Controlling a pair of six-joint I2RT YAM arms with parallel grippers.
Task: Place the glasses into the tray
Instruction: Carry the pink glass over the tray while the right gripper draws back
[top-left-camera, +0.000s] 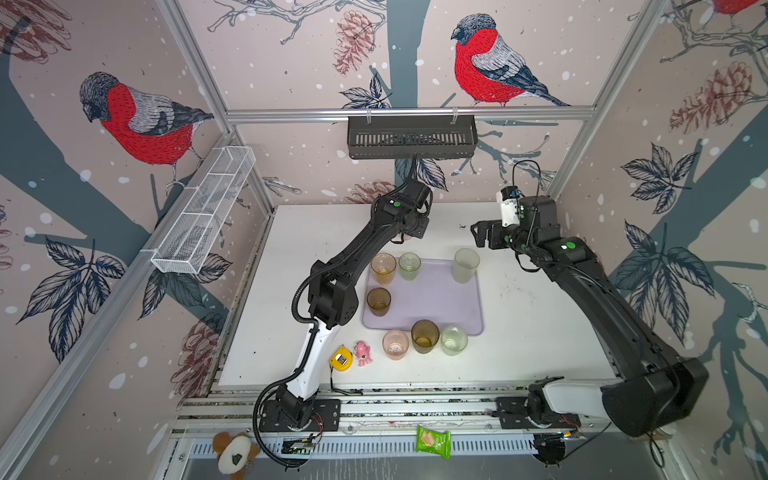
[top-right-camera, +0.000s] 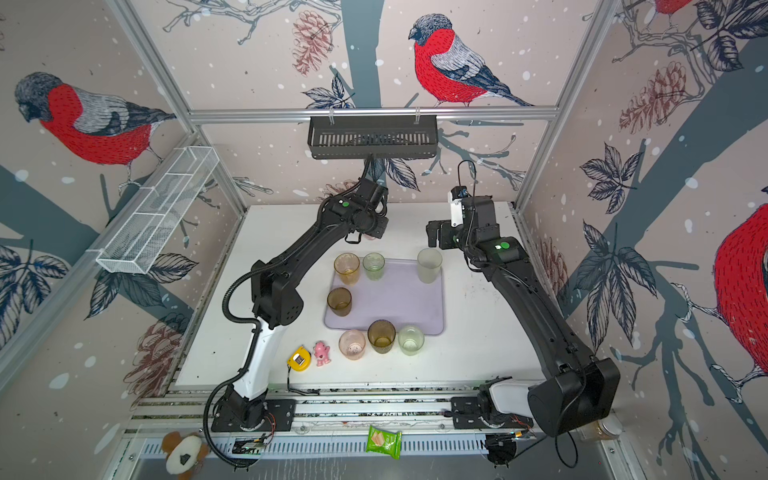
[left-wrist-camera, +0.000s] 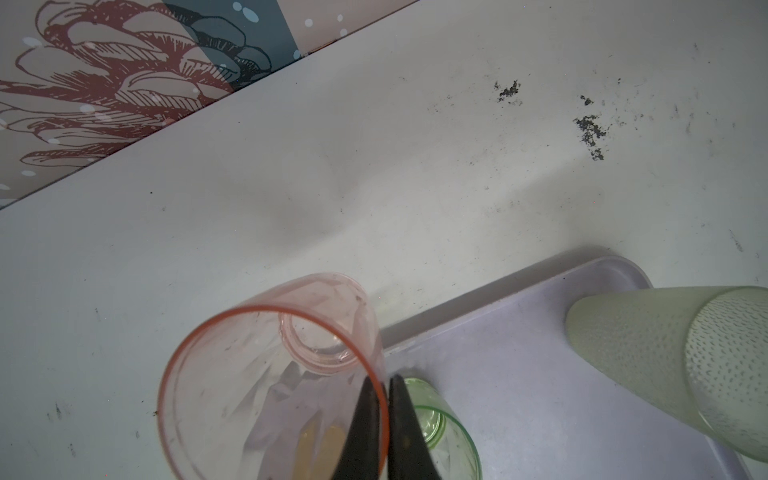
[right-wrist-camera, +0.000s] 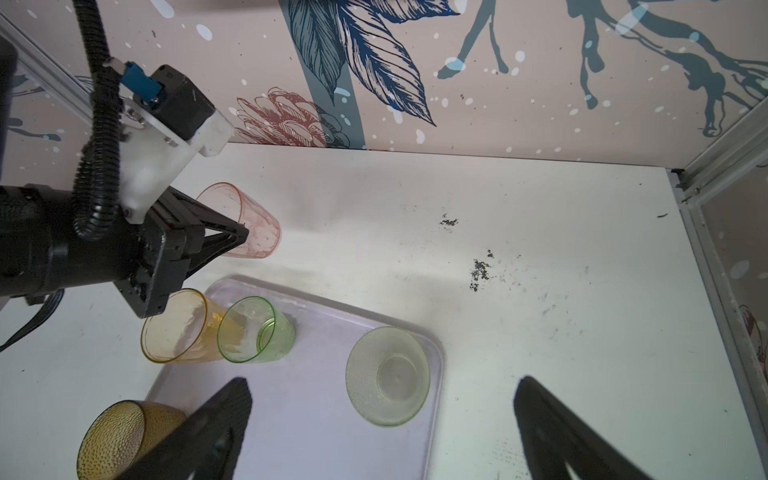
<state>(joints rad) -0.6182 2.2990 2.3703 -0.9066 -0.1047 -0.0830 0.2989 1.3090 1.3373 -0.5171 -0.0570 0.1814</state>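
Behind the tray (top-left-camera: 436, 299), left end effector (left-wrist-camera: 382, 386) pinches a pink glass (left-wrist-camera: 257, 374), right end effector (top-left-camera: 478, 236) spread; four glasses (top-left-camera: 378, 301) in, three on bench (top-left-camera: 540, 324).

Left hand (right-wrist-camera: 244, 236) pinches pink glass (right-wrist-camera: 261, 226), seemingly above table (right-wrist-camera: 457, 299).

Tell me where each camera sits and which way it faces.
Both top views: high over the table's near edge, looking down at the tray; left arm and right arm show.
Left wrist: on its arm, facing along the left gripper, shut on the pink glass.
Right wrist: on its arm, facing down at the tray past the open right gripper; the left gripper shows.
Shared: both wrist views show the pink glass and frosted glass.
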